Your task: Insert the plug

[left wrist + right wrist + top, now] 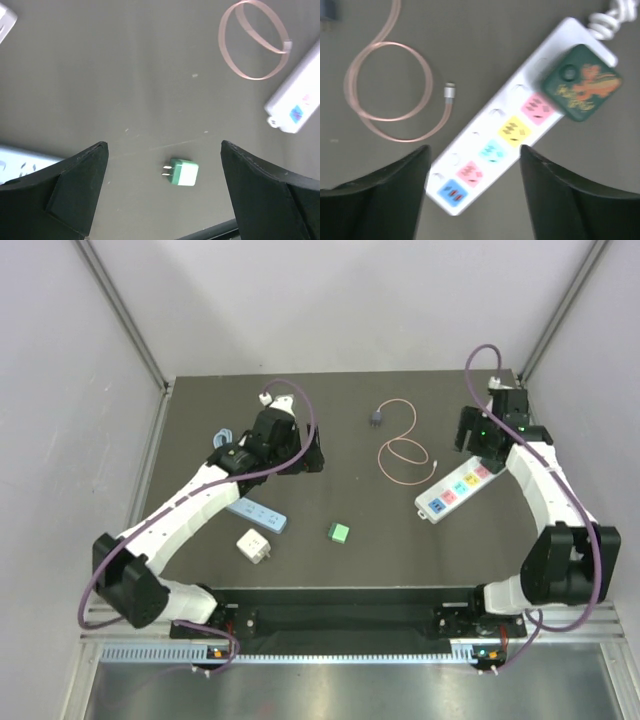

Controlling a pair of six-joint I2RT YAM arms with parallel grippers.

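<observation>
Dark grey plug on thin pink cable (pixel 377 418) lies loose; my left hand (pixel 163 144) and right hand (pixel 474 148) gape empty; a dark green plug is already in the power strip.

The grey plug (pixel 377 419) is lying just left of and behind the power strip (pixel 455 490), a pronged adapter (pixel 339 532) sitting farther left, in front.

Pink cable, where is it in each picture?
Top view: the cable curls right of the middle, just left of the white strip.
Left wrist view: one loop of the cable sits in the top right corner, up and left of the strip.
Right wrist view: the cable loops at the top left, left of the strip.
Shared landmark: the strip with coloured sockets, in all three.
</observation>
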